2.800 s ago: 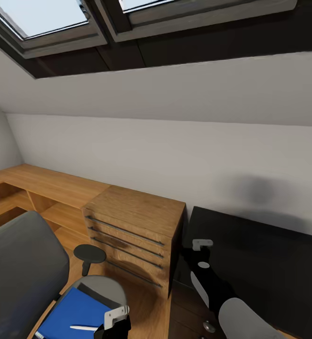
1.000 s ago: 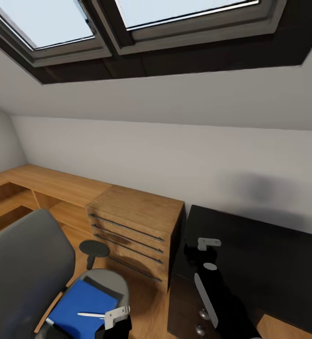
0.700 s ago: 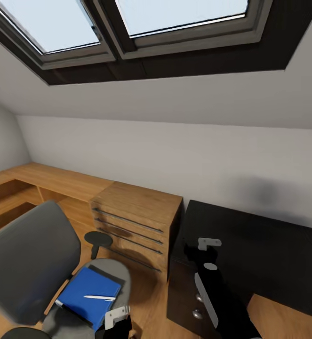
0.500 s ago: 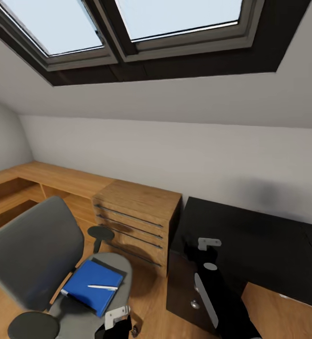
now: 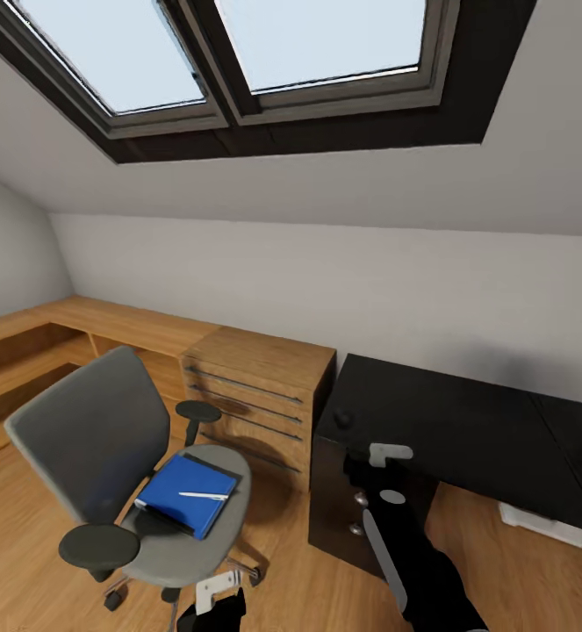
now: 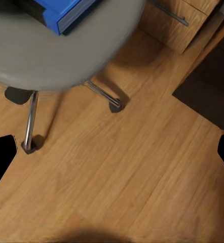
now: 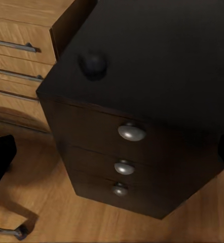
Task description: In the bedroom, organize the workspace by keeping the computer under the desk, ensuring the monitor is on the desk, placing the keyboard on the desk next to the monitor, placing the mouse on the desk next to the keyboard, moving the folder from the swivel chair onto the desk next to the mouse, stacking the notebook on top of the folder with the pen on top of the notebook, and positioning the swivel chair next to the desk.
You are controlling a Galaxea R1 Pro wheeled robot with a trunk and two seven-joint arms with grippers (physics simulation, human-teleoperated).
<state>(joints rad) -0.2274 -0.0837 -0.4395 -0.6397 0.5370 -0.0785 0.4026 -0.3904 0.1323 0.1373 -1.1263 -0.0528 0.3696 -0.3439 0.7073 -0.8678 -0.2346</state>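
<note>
Task barely begun, judging by the layout.

Landmark: large desk with glossy black top and black three-drawer unit [image 5: 453,430]. Its surface carries only one small dark rounded object [image 5: 343,420] at the corner above the drawers; could be the mouse, too small to tell. No monitor, keyboard or computer on or under the part of the desk in sight. A pale boxy shape [image 5: 549,527] lies on the floor below the desk's far end; identity unclear.

Grey upholstered swivel chair with black armrests and chrome castor base [image 5: 106,448] stands a little apart from the desk's drawer end, in front of a light-wood drawer cabinet [image 5: 255,395] that adjoins the desk. Flat bright-blue folder [image 5: 187,491] lies on the chair seat, thin pale pen [image 5: 204,496] resting on top of it. A dark flat edge shows beneath the folder; cannot tell whether it is the notebook.

Left to do: folder, notebook, pen to the desk; chair pushed closer; the rest unverified.

Left pincer [image 5: 216,591] hangs low in front of the chair, empty; right pincer [image 5: 389,454] hovers at the desk's front edge above the drawers, empty. Cannot tell how wide either is parted.

No brands, labels or legible writing anywhere.
</note>
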